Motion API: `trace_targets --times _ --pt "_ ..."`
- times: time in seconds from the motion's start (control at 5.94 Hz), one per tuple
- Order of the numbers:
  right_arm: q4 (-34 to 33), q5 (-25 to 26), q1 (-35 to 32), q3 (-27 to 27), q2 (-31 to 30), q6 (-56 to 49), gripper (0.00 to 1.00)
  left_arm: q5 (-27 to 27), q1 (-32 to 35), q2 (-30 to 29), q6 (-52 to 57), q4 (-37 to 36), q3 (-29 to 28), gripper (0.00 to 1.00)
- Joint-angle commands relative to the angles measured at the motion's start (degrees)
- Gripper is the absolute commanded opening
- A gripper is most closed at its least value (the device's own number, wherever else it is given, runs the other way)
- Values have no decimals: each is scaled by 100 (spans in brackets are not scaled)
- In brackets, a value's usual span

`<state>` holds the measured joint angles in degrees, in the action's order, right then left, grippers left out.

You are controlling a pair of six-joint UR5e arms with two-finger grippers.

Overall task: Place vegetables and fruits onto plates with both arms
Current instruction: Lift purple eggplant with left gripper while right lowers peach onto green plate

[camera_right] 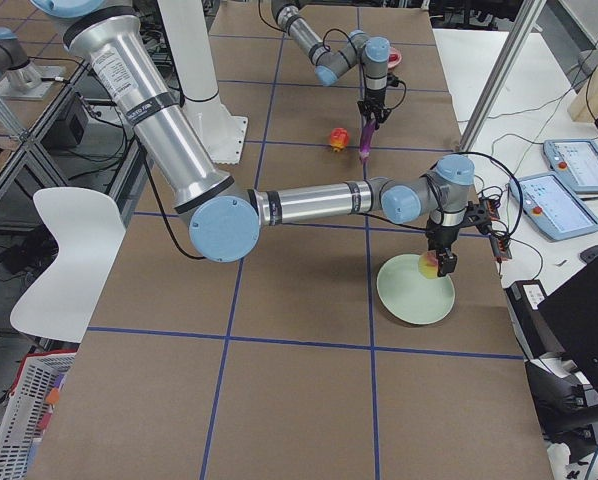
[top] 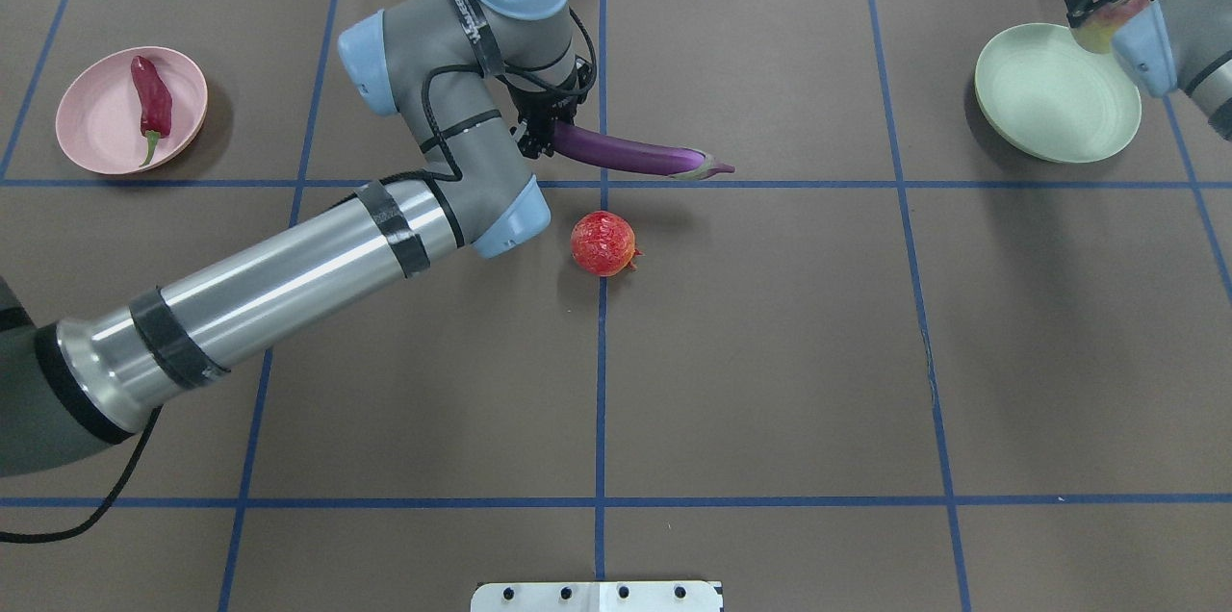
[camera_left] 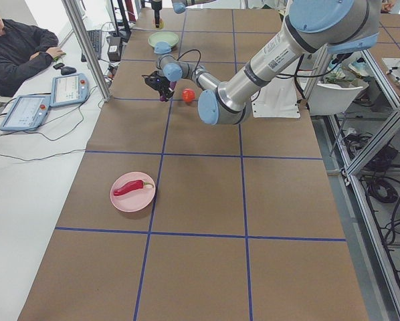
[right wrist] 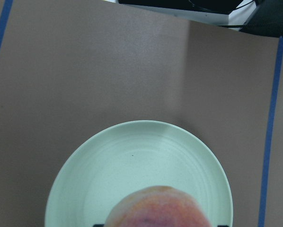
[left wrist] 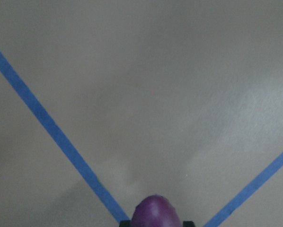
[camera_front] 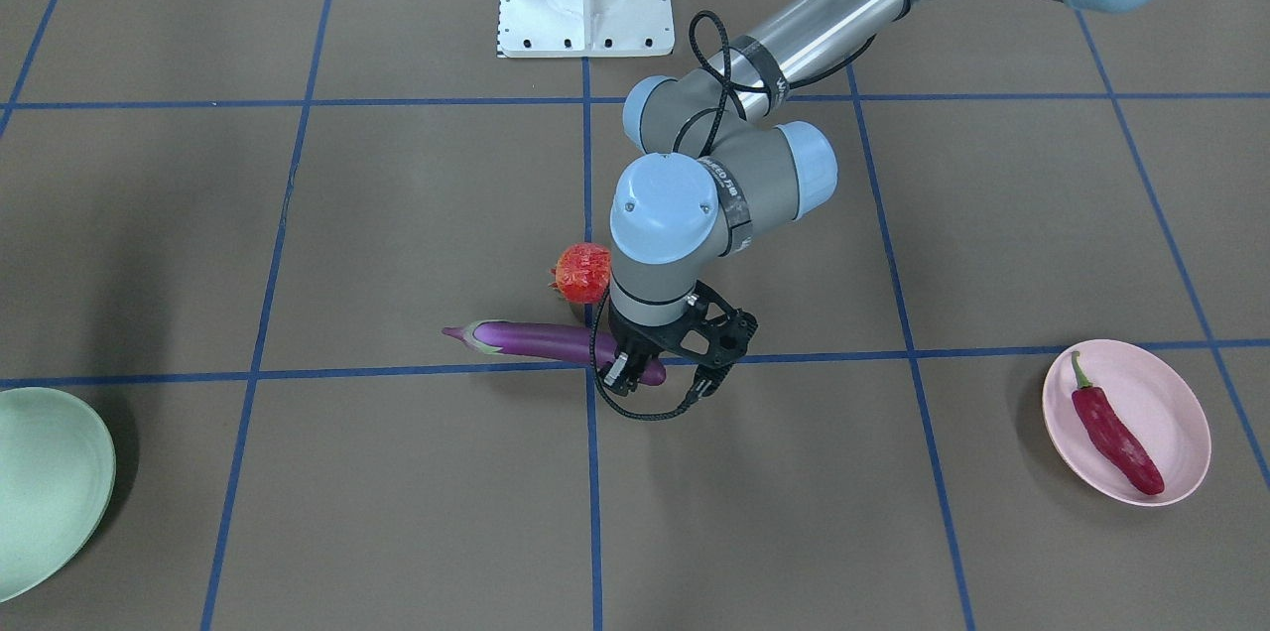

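Front view: you've got the left claw (camera_front: pixel 655 373) clamped on the eggplant (camera_front: pixel 536 340) at its blunt end, with the red-orange fruit (camera_front: pixel 582 272) near it on the table (camera_front: pixel 397 214). The chili pepper (camera_front: pixel 1116 433) lies on the pink plate (camera_front: pixel 1171 383), at the table's left end.

Overhead: your right claw (top: pixel 1107 1) grips the peach (top: pixel 1097 33) over the green plate (top: pixel 1049 102), at its far right edge.

Left wrist: the eggplant tip hangs over blue tape (left wrist: pixel 51 127).

Right wrist: the peach sits low, with the green plate beneath.
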<state>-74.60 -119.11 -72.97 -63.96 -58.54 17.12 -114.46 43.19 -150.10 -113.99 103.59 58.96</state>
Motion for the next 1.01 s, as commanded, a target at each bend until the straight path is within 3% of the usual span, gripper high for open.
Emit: trace_targets --times 0.0,0.51,0.67,0.84 --pt "455 63 255 533 -43 -7 0 -618 697 -20 104 -128 -7 0" --pt "464 212 363 534 -438 -471 0 -709 1304 -11 1209 -418 -208 0" --pt "455 247 345 534 -430 -473 84 -709 1559 -2 1778 -419 -444 0" --pt "412 73 267 447 -360 -360 100 -701 1805 24 2480 -419 -838 0"
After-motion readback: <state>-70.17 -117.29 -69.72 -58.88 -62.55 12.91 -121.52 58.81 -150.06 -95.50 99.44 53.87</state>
